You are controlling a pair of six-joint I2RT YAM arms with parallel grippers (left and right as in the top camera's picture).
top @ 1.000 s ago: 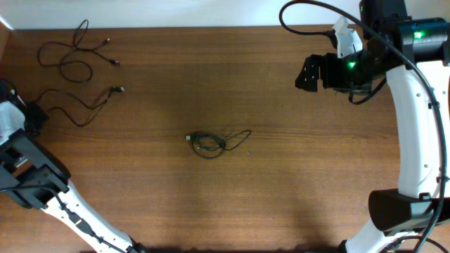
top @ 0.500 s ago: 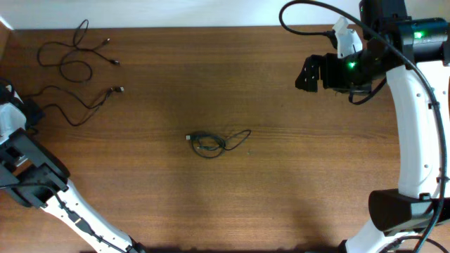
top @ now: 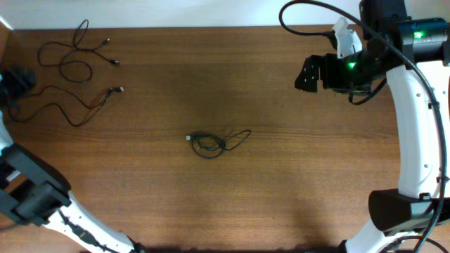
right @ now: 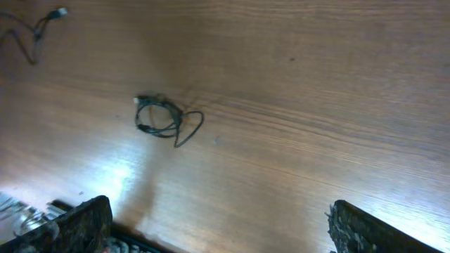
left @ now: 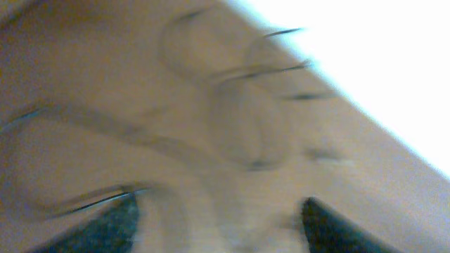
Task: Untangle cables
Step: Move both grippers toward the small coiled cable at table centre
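- Cables (top: 207, 143) lie in three places on the table (top: 281, 183), all thin black cords.
- We see one as a small coiled bundle (right: 163, 119) about mid-table, with a short loop trailing off its right side and a small plug at its left.
- We find a far strand (top: 76, 50) spread loose in the far left corner, with one round loop in it and its ends apart.
- A nearer strand (top: 105, 97) lies just near of that one, also on the left. It wanders from the left edge to a silver-tipped plug on its right end. The two loose strands lie apart from each other, and both lie well apart from the bundle.
- From the right wrist we catch a silver plug end (right: 60, 12) of a loose strand in the top left corner, but we cannot tell which strand it belongs to.
- The left gripper (top: 14, 81) hangs at the left edge of the table, just beside the left end of the nearer strand. Whether it touches the cord we cannot tell.
- The left wrist view is badly blurred. There we make out the left pincer's two dark fingertips (left: 105, 225) standing wide apart, with smeared cord between them and smeared cord loops (left: 260, 133) beyond.
- The right gripper (top: 306, 74) hangs over the far right of the table, well apart from every cable. Its fingers (right: 77, 225) are spread wide, and we see nothing between them.
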